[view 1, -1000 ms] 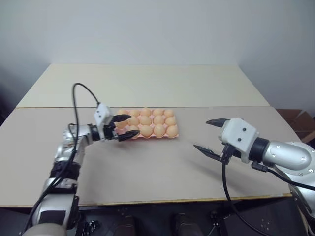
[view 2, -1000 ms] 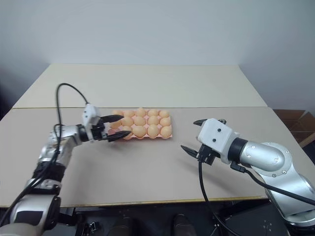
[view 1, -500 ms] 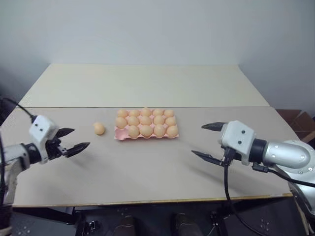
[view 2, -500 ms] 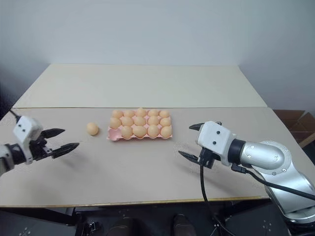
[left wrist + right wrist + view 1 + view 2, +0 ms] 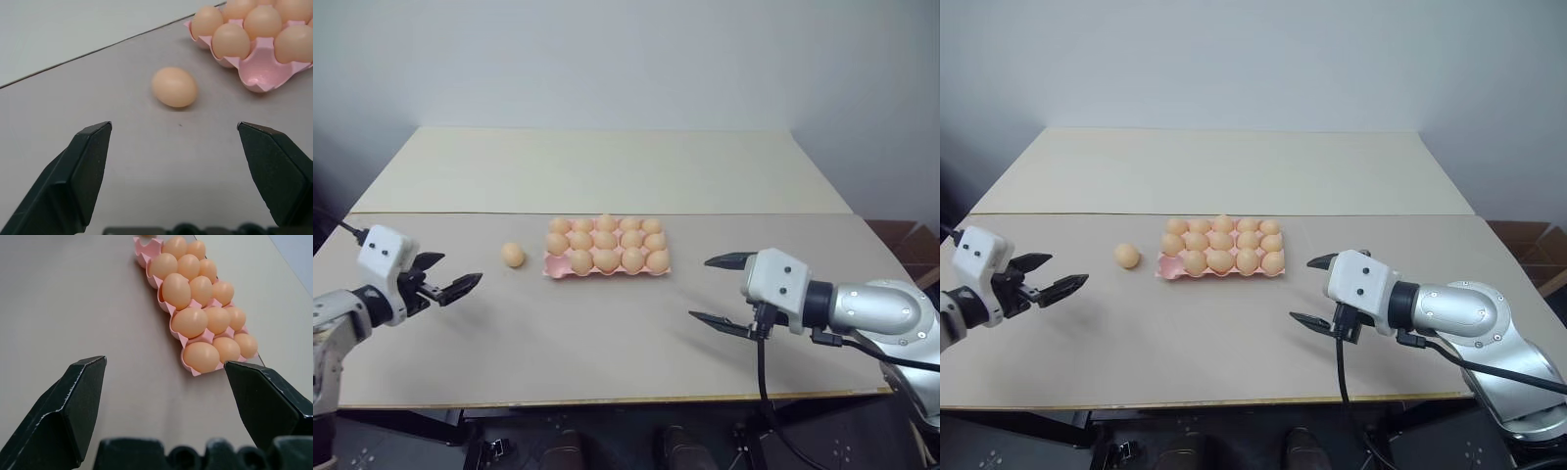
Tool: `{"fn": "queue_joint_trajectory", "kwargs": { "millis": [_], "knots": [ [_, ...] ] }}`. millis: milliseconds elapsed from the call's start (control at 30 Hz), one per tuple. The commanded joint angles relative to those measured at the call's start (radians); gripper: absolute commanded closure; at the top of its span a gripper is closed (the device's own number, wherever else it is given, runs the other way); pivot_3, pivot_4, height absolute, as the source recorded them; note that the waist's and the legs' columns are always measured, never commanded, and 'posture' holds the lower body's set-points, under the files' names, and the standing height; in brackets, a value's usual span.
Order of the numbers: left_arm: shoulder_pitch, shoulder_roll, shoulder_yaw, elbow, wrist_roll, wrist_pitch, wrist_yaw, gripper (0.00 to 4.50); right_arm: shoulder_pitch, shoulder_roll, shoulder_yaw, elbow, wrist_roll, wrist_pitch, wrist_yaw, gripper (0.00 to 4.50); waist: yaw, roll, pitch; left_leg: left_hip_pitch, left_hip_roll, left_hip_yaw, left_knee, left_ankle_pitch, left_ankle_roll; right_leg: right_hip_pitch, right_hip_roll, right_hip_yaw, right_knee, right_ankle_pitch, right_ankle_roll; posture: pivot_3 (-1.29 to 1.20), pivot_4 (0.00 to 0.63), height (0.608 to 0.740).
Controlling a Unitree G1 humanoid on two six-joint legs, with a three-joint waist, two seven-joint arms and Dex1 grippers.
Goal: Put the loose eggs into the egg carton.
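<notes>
Left eye view: one loose egg (image 5: pixel 513 256) is seen lying on the tan table (image 5: pixel 607 333), a bit left of the middle of the picture. It lies just beside the left end of the pink egg carton (image 5: pixel 554 265), not touching it. The carton sits in the middle of the picture and is almost full. One cup, at its near left corner, looks empty (that is most likely where the egg belongs).

The left gripper (image 5: pixel 448 284) is seen at the left edge of the picture, well apart from the egg. Its two black fingers are spread wide and nothing is held between them. The right gripper (image 5: pixel 720 292) is seen at the lower right, also spread wide and holding nothing.

In the left wrist view the egg (image 5: pixel 174 87) is seen ahead, between the two fingertips (image 5: pixel 93 142) but far from them.

To do this step well, the left gripper should be brought in slowly, with one finger on each side of the egg. The egg should be squeezed softly, since it is round and could roll away or crack. The carton should not be bumped. Then the egg should be lifted and set gently into the empty cup.
</notes>
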Motion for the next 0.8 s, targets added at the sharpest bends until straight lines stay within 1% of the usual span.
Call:
{"fn": "queue_joint_trajectory", "kwargs": {
  "millis": [33, 200, 300, 500, 633, 800],
  "knots": [
    [-0.077, -0.056, -0.034, 0.041, 0.014, -0.026, 0.076, 0.03, -0.009, -0.01, -0.01, -0.011, -0.014, -0.028, -0.009, 0.0, 0.007, -0.001, 0.0, 0.0, 0.0, 0.0, 0.0, 0.0, 0.0, 0.0, 0.0, 0.0, 0.0, 0.0, 0.0, 0.0, 0.15, 0.74],
    [-0.189, -0.163, -0.139, 0.188, 0.108, -0.113, 0.182, 0.03, -0.01, -0.015, -0.019, -0.019, -0.018, -0.021, -0.011, 0.0, 0.009, -0.001, -0.001, -0.001, -0.001, 0.0, 0.0, 0.0, 0.0, 0.001, 0.0, 0.0, -0.001, 0.004, 0.006, 0.0, 0.15, 0.74],
    [-0.275, -0.216, -0.187, 0.301, 0.14, -0.164, 0.202, 0.03, -0.01, -0.017, -0.016, -0.019, -0.024, -0.021, -0.013, 0.0, 0.009, -0.002, -0.001, -0.001, -0.001, 0.0, 0.0, 0.0, 0.0, 0.001, 0.0, 0.0, -0.001, 0.004, 0.006, 0.0, 0.15, 0.74],
    [-0.364, -0.253, -0.249, 0.446, 0.178, -0.278, 0.174, 0.03, 0.001, -0.014, -0.022, -0.027, -0.033, -0.01, -0.033, 0.0, 0.005, -0.002, -0.001, -0.001, -0.001, 0.0, 0.0, 0.0, 0.0, 0.0, 0.001, 0.0, -0.001, 0.004, 0.006, 0.0, 0.15, 0.74],
    [-0.43, -0.277, -0.282, 0.564, 0.206, -0.316, 0.181, 0.03, 0.018, -0.004, -0.023, -0.032, -0.041, 0.001, -0.061, 0.0, 0.008, -0.002, -0.001, -0.001, -0.001, 0.0, 0.0, 0.0, 0.0, 0.001, 0.001, 0.0, 0.0, 0.004, 0.006, 0.0, 0.15, 0.74],
    [-0.464, -0.292, -0.297, 0.643, 0.233, -0.345, 0.19, 0.03, 0.035, -0.006, -0.033, -0.043, -0.042, 0.009, -0.081, 0.0, 0.007, -0.003, -0.001, -0.001, -0.001, 0.0, 0.001, 0.0, 0.0, 0.001, 0.001, 0.0, -0.001, 0.005, 0.006, 0.0, 0.15, 0.74]
  ]
}}
